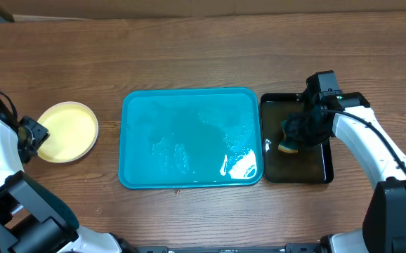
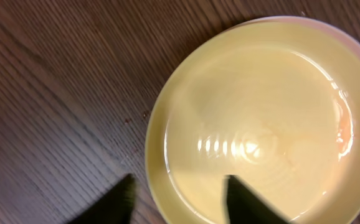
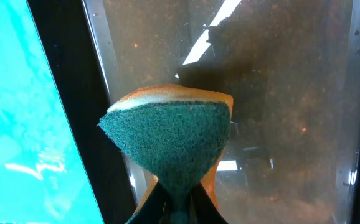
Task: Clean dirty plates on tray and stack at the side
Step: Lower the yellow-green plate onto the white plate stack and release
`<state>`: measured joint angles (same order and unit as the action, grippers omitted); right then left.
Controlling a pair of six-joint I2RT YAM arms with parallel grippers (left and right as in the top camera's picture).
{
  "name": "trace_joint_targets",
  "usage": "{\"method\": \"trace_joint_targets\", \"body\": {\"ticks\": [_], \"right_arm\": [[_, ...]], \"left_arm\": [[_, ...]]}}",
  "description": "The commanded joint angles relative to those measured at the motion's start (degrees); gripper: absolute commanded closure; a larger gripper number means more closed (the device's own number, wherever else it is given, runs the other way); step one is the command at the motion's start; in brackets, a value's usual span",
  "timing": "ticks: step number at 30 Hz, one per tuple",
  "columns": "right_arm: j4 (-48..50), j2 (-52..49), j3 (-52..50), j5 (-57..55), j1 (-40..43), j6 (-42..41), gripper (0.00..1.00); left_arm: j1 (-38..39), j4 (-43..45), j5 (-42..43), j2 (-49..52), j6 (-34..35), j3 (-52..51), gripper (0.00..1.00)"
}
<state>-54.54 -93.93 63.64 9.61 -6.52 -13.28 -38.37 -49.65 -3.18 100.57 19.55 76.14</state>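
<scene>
Wood-grain table (image 1: 189,49) seen from overhead, with the teal tray (image 1: 182,133) at its centre, bare of dishes and streaked with wet glare. Right gripper (image 3: 179,199): jaws pressed together on a sponge (image 3: 167,137), pinching its lower end into a narrow waist; the green scouring face is turned to the wrist camera, with orange foam showing behind it. The sponge hangs over the wet floor of a black tray (image 1: 322,172) that lies just right of the tray, their rims touching; whether the sponge touches that floor cannot be told. The white right forearm rises from the lower right edge and bends toward the tray, its wrist above the black tray. Left gripper (image 2: 180,199): fingers (image 2: 114,202) spread apart, one over bare wood and the other over the dish, straddling the rim without clear contact. The plates (image 1: 66,130) sit on the table well left of the tray; the top one is pale yellow-green and glossy, and a whitish edge shows beneath it. The left arm comes from the lower left edge, on the side of the plates away from the tray.
</scene>
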Motion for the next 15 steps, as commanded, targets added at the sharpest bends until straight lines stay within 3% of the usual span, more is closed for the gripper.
{"method": "trace_joint_targets", "body": {"ticks": [1, 7, 15], "right_arm": [[0.22, 0.13, 0.04, -0.17, -0.15, 0.22, 0.91], [0.26, 0.13, 0.04, -0.15, -0.15, 0.22, 0.9], [0.96, 0.13, 0.04, -0.13, -0.15, 0.17, 0.92]], "left_arm": [[-0.24, 0.13, 5.22, 0.13, 0.39, 1.05, 0.13], [3.43, -0.72, 11.98, -3.58, -1.38, 1.77, 0.03], [22.32, -5.03, 12.02, -15.37, -6.75, 1.77, 0.01]]}}
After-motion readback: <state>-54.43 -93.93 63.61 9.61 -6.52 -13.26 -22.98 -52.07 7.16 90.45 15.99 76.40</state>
